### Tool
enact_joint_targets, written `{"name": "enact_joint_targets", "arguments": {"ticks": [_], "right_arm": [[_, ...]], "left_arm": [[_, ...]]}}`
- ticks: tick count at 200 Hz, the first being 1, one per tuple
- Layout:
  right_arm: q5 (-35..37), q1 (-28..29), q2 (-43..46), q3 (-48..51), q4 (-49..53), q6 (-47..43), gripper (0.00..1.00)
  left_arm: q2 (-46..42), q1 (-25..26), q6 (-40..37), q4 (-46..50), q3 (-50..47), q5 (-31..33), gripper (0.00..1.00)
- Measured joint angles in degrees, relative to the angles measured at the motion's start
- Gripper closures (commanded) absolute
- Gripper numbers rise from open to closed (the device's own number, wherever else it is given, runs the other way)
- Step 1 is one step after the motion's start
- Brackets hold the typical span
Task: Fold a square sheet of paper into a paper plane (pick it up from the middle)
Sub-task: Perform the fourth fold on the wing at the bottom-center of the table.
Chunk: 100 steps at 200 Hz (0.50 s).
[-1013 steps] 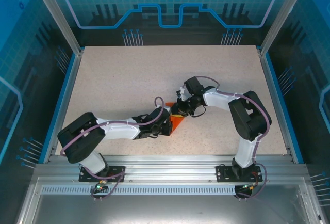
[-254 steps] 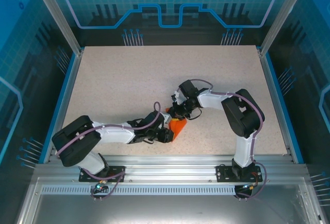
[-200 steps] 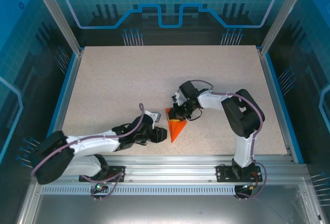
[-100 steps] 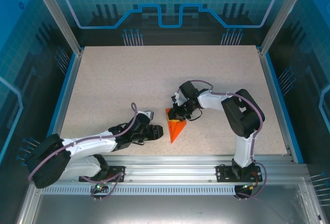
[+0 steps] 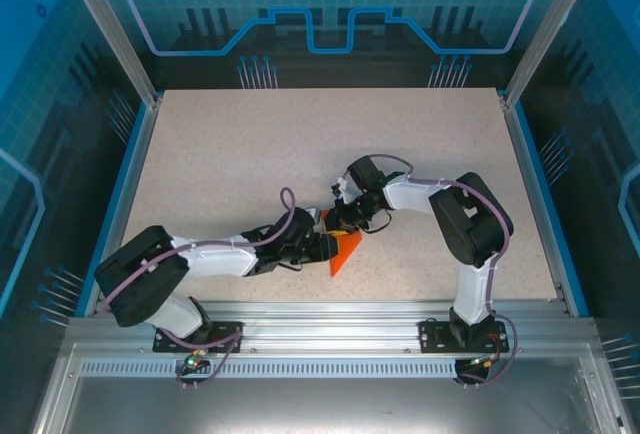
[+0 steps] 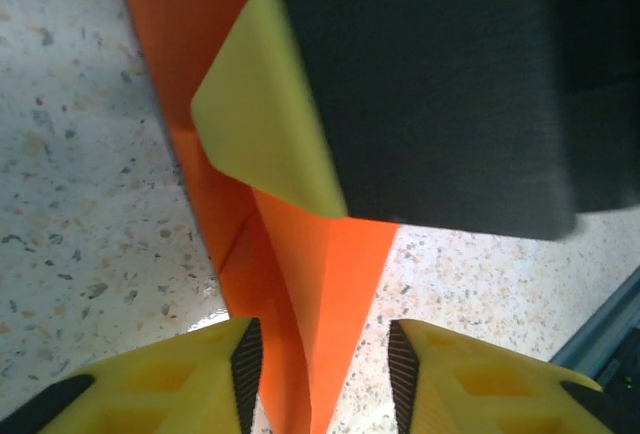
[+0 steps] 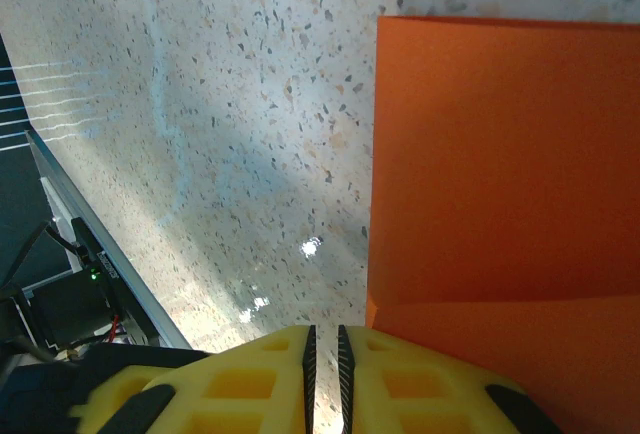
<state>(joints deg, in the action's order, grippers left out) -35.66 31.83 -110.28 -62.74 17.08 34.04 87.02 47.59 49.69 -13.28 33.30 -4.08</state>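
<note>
You see the sheet of paper (image 6: pixel 330 264) as thin matt orange paper, smooth between sharp creases. The table (image 7: pixel 200 154) top looks like speckled stone-effect laminate, smooth, with a faint sheen and small glints. The left gripper (image 6: pixel 318 364) has fingers (image 6: pixel 480 384) of matt moulded yellow plastic with black pads (image 6: pixel 247 359). The front rail (image 5: pixel 320 316) is bare brushed metal.

Left claw (image 6: pixel 320 369) parted, right claw (image 7: pixel 322 349) pinched together, both arms bent inward.
</note>
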Motion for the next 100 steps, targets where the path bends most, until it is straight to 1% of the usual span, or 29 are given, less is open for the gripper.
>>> {"name": "enact_joint_targets", "arguments": {"ticks": [26, 45, 71, 81, 100], "right_arm": [[0.0, 0.0, 0.0, 0.0, -0.1, 0.0, 0.84], [0.0, 0.0, 0.0, 0.0, -0.1, 0.0, 0.84], [0.0, 0.0, 0.0, 0.0, -0.1, 0.0, 0.84], [0.0, 0.0, 0.0, 0.0, -0.1, 0.0, 0.84], [0.0, 0.0, 0.0, 0.0, -0.1, 0.0, 0.84]], "left_arm": [[2.6, 0.1, 0.7, -0.9, 0.2, -0.3, 0.72], [3.0, 0.1, 1.3, -1.8, 0.2, -0.3, 0.74], [3.0, 0.1, 1.8, -3.2, 0.2, -0.3, 0.82], [3.0, 0.1, 2.3, -3.6, 0.2, -0.3, 0.87], [3.0, 0.2, 2.7, -3.8, 0.2, -0.3, 0.91]]}}
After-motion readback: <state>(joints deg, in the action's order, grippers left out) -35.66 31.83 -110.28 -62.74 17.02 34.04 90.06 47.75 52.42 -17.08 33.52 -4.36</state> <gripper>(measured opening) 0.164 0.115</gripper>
